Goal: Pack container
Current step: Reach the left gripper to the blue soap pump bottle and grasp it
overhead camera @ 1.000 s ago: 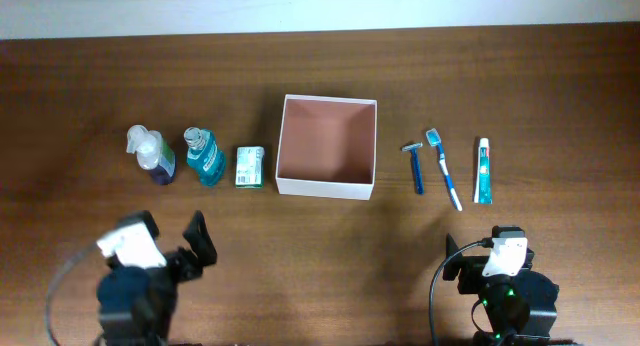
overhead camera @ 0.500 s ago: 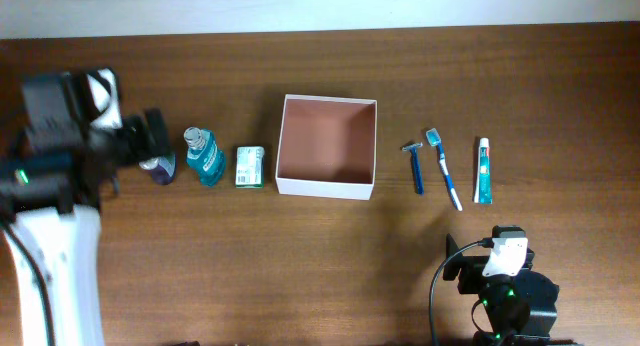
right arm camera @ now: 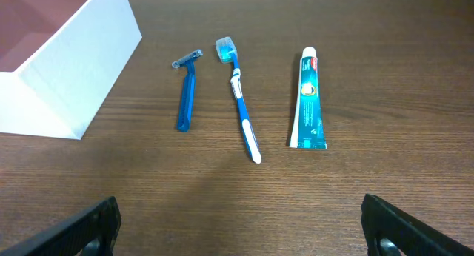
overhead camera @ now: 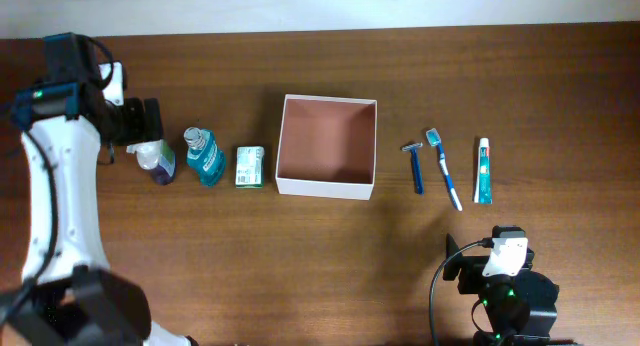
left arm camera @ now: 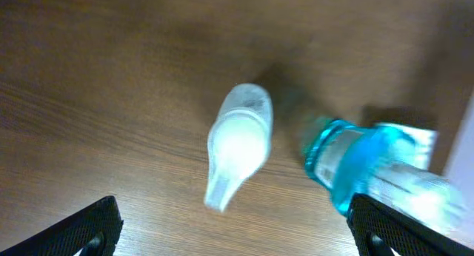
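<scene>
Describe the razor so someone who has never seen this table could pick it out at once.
Find the big square white container. Of three slim items lying to its right in the overhead view, the razor is nearest it. It is the shortest, with a dark blue handle and grey T-shaped head, unlike the toothbrush and toothpaste tube.

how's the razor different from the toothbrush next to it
The razor is shorter than the toothbrush. The razor's handle is plain blue; the toothbrush's is blue and white. The razor lies nearer the container. Both lie flat, heads pointing away from the robot.
</scene>
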